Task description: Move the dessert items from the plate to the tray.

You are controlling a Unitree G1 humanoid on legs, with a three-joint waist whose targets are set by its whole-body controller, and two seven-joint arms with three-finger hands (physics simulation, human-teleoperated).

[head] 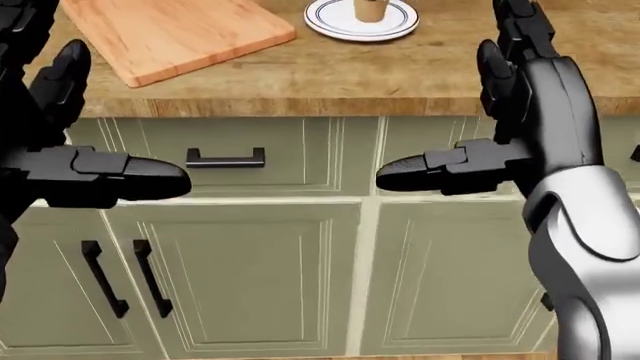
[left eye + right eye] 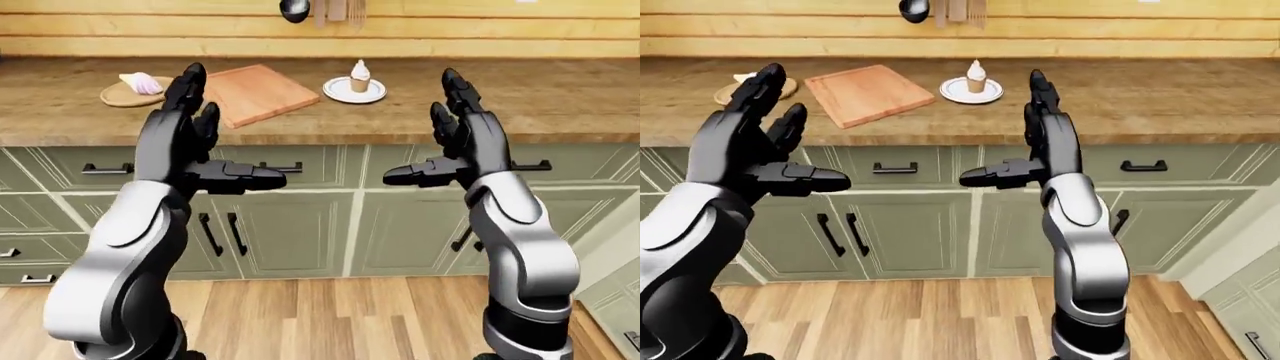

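A long wooden counter (image 2: 560,97) runs across the room above sage-green cabinets (image 2: 300,225) with black handles (image 2: 236,234). The wall (image 2: 500,30) behind is pale wooden planks, and the floor (image 2: 320,319) is light wood boards.

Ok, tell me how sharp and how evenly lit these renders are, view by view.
Left-eye view: sharp all over, flat even light, no glare; the cupcake on its plate reads clearly. Head view: equally crisp, but the dark left hand and right hand crowd the edges, and the plate is cut off at top. Right-eye view: the same soft light, faint shading under the counter lip.
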